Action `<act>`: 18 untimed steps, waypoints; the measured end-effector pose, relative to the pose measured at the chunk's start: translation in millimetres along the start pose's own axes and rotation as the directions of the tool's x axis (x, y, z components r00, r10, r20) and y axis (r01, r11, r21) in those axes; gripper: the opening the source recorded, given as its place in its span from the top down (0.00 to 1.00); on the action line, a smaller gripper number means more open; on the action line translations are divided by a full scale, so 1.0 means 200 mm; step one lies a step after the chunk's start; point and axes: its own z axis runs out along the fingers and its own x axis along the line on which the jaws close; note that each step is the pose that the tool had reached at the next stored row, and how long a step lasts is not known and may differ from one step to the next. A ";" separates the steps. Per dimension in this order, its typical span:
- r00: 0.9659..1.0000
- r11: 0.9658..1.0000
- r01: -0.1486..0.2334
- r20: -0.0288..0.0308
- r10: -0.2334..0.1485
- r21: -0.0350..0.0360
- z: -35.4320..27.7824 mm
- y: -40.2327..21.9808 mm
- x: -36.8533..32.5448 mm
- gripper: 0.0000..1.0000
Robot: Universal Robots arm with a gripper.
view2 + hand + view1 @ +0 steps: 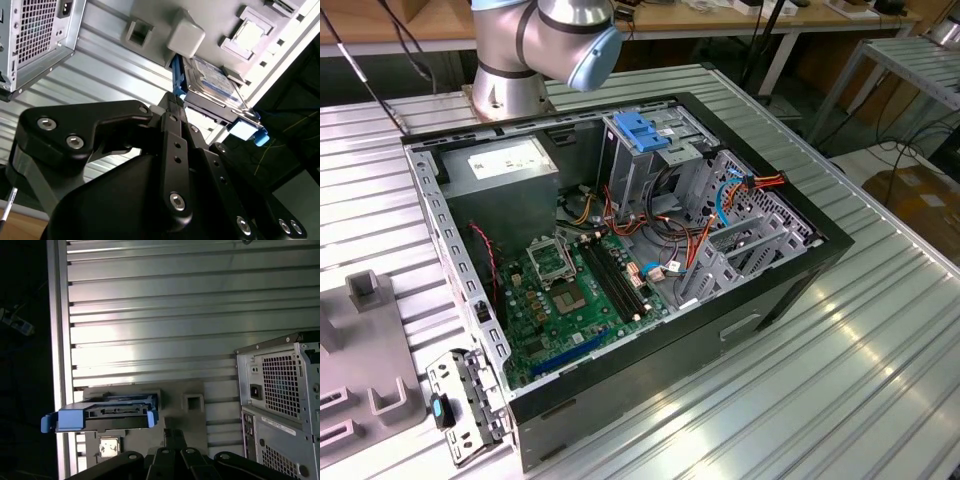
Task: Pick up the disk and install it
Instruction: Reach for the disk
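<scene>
Robotics lab/workshop, ribbed alu table (880, 330), open PC case (620, 388), robot arm base (505, 90), wood benches (440, 20) w/ cables (360, 68) behind

Disk (215, 82) silvery w/ blue frame, prob. blue-white label; tool (181, 116) black; table (150, 315) ribbed grey.

Gripper (173, 107) near disk (214, 80), grey fixture (150, 11)

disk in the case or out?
Out: the disk lies on the grey fixture, beside the case.
</scene>
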 end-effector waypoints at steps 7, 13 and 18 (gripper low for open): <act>1.000 1.000 0.000 -0.003 0.000 0.003 0.004 0.007 0.032 0.89; 1.000 1.000 0.000 -0.003 0.000 0.005 0.016 0.004 0.073 0.89; 1.000 1.000 -0.001 -0.017 0.001 0.015 0.032 -0.001 0.125 0.89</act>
